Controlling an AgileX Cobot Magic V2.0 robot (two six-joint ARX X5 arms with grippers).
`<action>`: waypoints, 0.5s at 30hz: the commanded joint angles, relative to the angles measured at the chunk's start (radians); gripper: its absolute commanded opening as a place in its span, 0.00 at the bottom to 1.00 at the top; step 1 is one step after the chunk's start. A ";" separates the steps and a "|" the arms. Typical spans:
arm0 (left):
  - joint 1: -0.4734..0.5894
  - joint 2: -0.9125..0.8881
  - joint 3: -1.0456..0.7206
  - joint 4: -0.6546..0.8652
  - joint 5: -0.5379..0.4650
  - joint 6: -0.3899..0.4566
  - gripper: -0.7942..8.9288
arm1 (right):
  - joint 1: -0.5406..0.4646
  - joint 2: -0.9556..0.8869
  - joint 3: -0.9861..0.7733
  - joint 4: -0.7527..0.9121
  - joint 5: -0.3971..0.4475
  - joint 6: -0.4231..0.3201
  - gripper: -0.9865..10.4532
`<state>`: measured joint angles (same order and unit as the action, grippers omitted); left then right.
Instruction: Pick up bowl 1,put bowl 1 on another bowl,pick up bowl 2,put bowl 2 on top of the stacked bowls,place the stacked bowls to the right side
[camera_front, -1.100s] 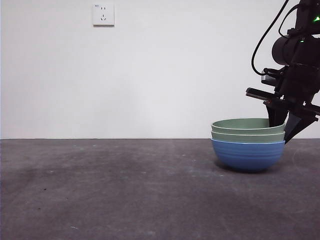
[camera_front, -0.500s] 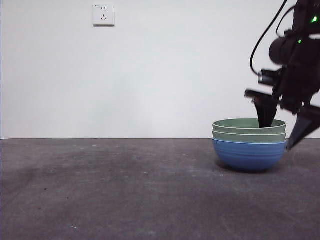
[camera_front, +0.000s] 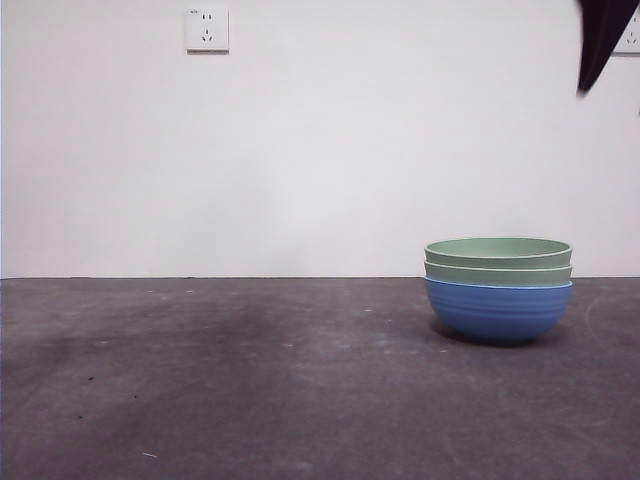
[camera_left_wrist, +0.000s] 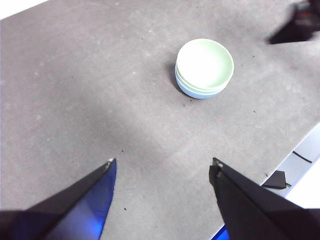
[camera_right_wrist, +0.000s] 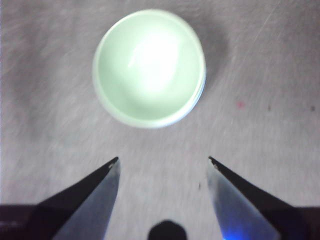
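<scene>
The stacked bowls (camera_front: 498, 288) rest on the table at the right: a blue ribbed bowl (camera_front: 497, 311) below, two pale green bowls (camera_front: 497, 259) nested in it. From above, the right wrist view shows the stacked bowls (camera_right_wrist: 150, 68) with the top green one uppermost. My right gripper (camera_right_wrist: 163, 162) hangs open high over them, holding nothing; only a black tip (camera_front: 600, 40) of it shows at the front view's top right corner. My left gripper (camera_left_wrist: 163, 163) is open, empty and far from the stacked bowls (camera_left_wrist: 204, 68).
A white wall socket (camera_front: 207, 29) sits on the back wall. The dark grey table (camera_front: 250, 380) stretches to the left of the stack. In the left wrist view the table's edge (camera_left_wrist: 295, 150) cuts across the lower right corner, well away from the bowls.
My right gripper let go of the stack's rim and rose up and to the right, almost out of the front view. The bowls stayed in place.
</scene>
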<state>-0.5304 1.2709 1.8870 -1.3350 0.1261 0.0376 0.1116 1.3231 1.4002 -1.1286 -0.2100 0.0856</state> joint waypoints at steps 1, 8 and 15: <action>0.002 0.000 -0.003 -0.043 0.007 0.019 0.40 | 0.022 -0.094 -0.006 -0.075 -0.001 -0.017 0.34; 0.002 0.000 -0.003 -0.044 0.014 0.019 0.40 | 0.114 -0.288 -0.006 -0.229 0.000 -0.015 0.33; 0.002 0.000 -0.003 -0.046 0.069 0.019 0.40 | 0.171 -0.385 -0.006 -0.245 0.000 0.031 0.32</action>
<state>-0.5304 1.2709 1.8870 -1.3354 0.1768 0.0448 0.2779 0.9405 1.4002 -1.3563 -0.2100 0.0959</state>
